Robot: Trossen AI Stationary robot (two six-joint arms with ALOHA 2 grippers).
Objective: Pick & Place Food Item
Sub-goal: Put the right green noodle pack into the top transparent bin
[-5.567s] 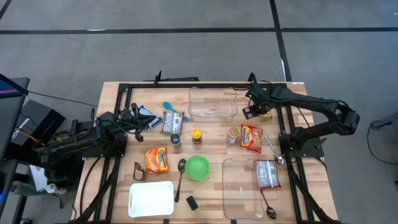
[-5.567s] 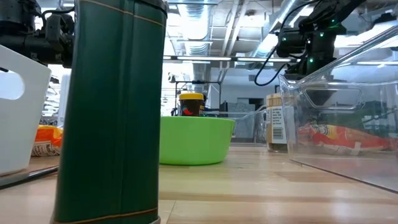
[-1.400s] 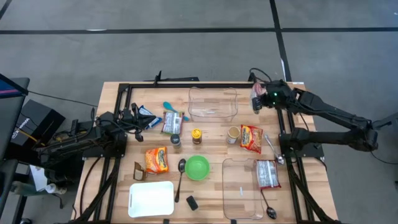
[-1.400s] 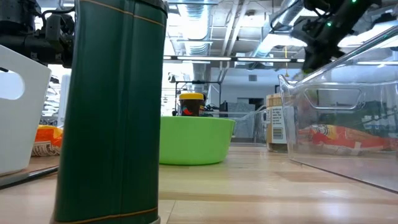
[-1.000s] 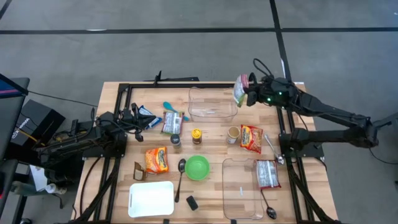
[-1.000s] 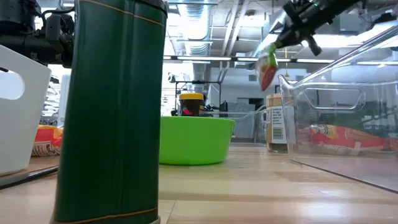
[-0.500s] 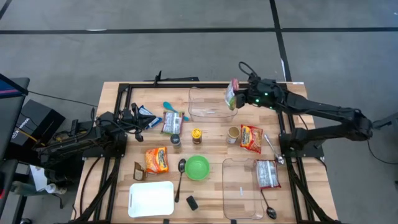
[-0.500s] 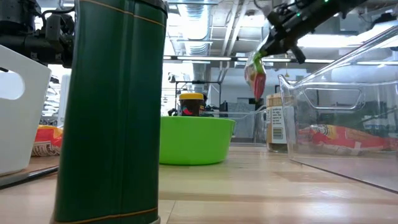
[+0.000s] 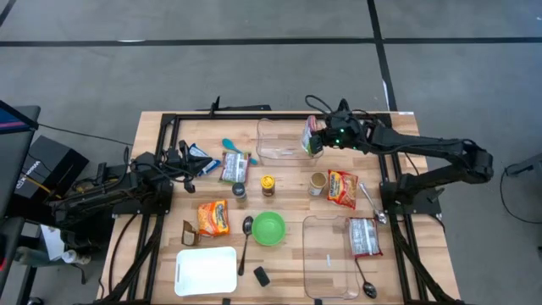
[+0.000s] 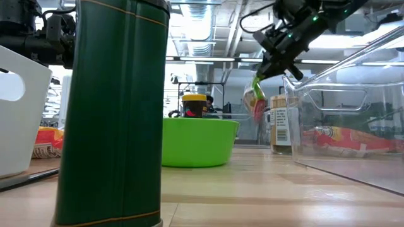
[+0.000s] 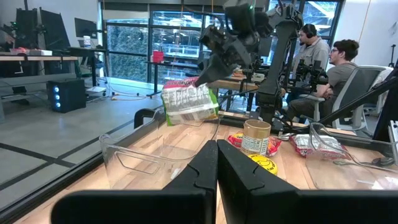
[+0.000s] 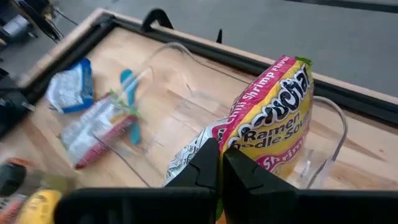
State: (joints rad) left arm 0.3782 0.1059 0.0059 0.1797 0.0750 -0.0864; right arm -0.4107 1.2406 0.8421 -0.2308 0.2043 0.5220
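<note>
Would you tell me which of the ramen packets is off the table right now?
The lime-shrimp ramen packet pinched by the right gripper hangs above the far clear plastic bin; the others lie flat.

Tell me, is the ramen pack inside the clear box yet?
Not yet. The ramen pack hangs in the air from the shut right gripper, above the clear box; the low view shows it off the table.
</note>
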